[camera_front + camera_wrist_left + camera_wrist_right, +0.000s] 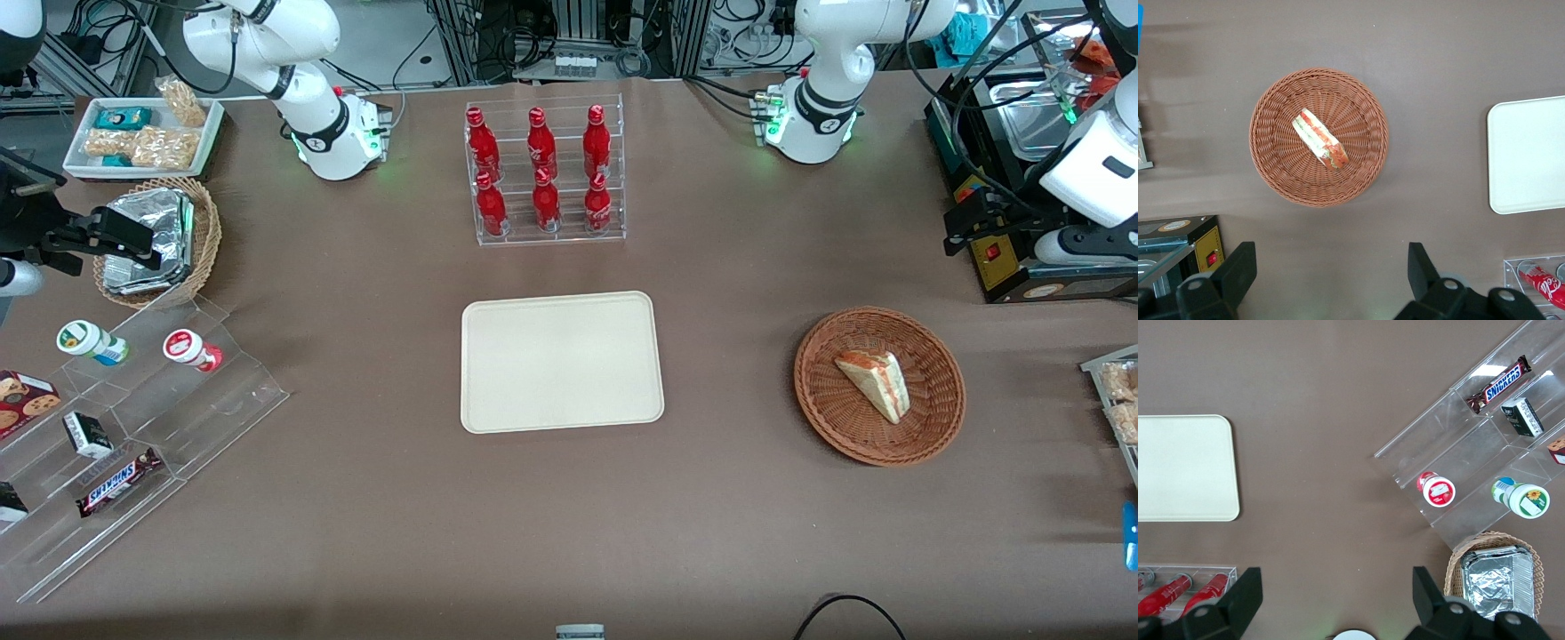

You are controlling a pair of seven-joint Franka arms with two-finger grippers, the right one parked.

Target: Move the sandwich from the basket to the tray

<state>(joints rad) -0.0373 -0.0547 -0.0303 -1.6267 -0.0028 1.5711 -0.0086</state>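
Sandwich [875,384]: one wedge, lying in the basket [827,409].
Basket: one, toward the working arm's end.
Tray [561,362]: one, bare, mid-table.
Gripper [1331,270]: fingers spread wide, holding nothing, high above table, apart from basket.
Bottles [540,169]: six red, racked.

Brown table [356,533]: tray [561,362], basket [879,386].

Clear rack [513,169] with six red bottles [541,142], upper centre of frame; white tray [142,172] of snack bags, upper left; tan basket [207,233] of foil packets below it; acrylic stepped stand [233,391], lower left, holding Snickers bar [118,481], two cups.
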